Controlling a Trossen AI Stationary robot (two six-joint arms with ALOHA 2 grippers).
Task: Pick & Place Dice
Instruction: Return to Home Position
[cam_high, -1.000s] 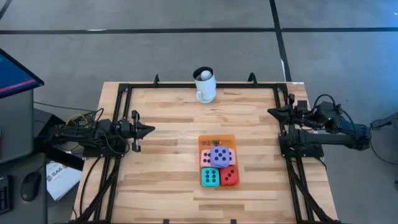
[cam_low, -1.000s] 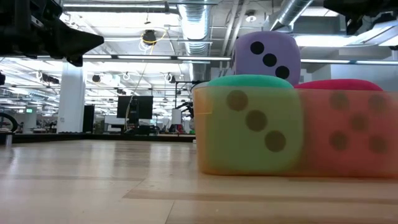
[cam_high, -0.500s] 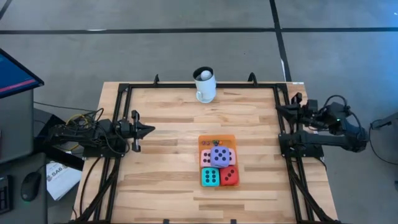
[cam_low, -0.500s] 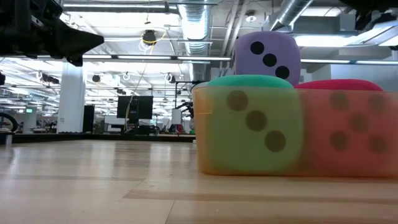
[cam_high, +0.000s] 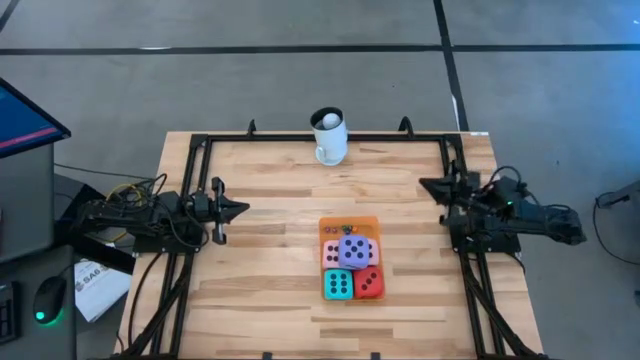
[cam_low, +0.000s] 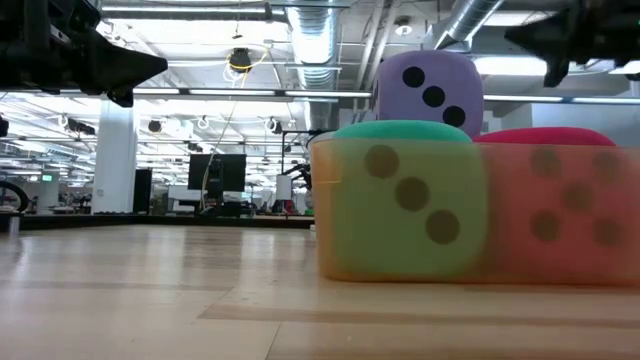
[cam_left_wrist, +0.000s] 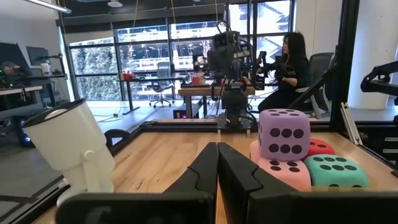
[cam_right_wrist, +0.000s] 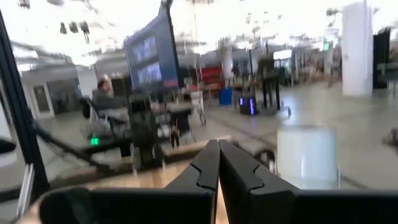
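Since the orange bin (cam_high: 348, 221), just 5 o'clock of table centre, holds the purple die (cam_high: 352, 250) atop two pink dice (cam_high: 329, 252), teal die (cam_high: 338, 285) and red die (cam_high: 369, 283), placing looks finished; homing is in hand. At 9 o'clock the left gripper (cam_high: 238, 208), at 3 o'clock the right gripper (cam_high: 428, 185): both clenched, empty. Next: right arm probably tucks to rest, clear of the bin.

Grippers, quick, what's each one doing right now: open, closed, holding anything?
Left dark two-finger gripper: closed, empty, by the wooden table's left edge.
Right dark two-finger gripper: closed, empty, by the table's right edge.
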